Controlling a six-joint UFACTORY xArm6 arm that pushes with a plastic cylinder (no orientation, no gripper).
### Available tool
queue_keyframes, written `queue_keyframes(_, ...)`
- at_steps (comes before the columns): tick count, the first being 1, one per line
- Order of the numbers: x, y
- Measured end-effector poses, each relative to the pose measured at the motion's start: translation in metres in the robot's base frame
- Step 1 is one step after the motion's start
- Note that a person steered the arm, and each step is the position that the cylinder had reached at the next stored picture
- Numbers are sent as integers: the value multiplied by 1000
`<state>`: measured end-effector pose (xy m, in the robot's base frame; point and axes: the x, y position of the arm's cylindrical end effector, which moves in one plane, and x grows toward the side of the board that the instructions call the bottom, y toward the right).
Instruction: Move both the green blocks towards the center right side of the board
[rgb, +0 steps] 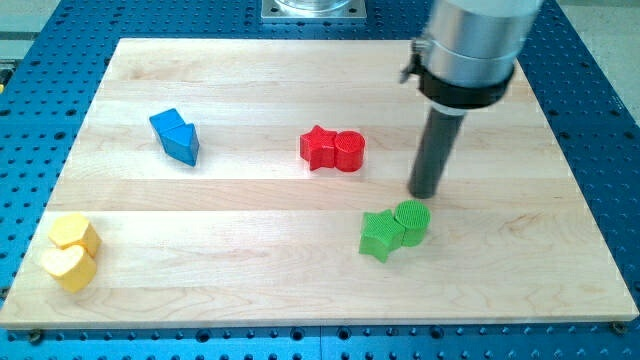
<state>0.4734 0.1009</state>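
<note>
A green star block (380, 236) and a green round block (412, 221) lie touching each other, right of the board's middle and a little toward the view's bottom. The star is on the left, the round one on the right. My tip (425, 194) rests on the board just above the green round block, very close to its top edge, slightly to its right. The dark rod rises from there to the arm's grey body at the view's top right.
A red star block (319, 147) and a red round block (349, 151) touch near the board's middle top. Two blue blocks (176, 135) lie at upper left. Two yellow blocks (70, 250) sit at the lower left corner. The wooden board (250, 270) has a blue perforated surround.
</note>
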Motion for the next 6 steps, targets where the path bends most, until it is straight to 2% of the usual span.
queue_keyframes(1, 28, -68)
queue_keyframes(2, 70, -83)
queue_keyframes(3, 79, -74)
queue_keyframes(5, 81, -16)
queue_keyframes(6, 115, -16)
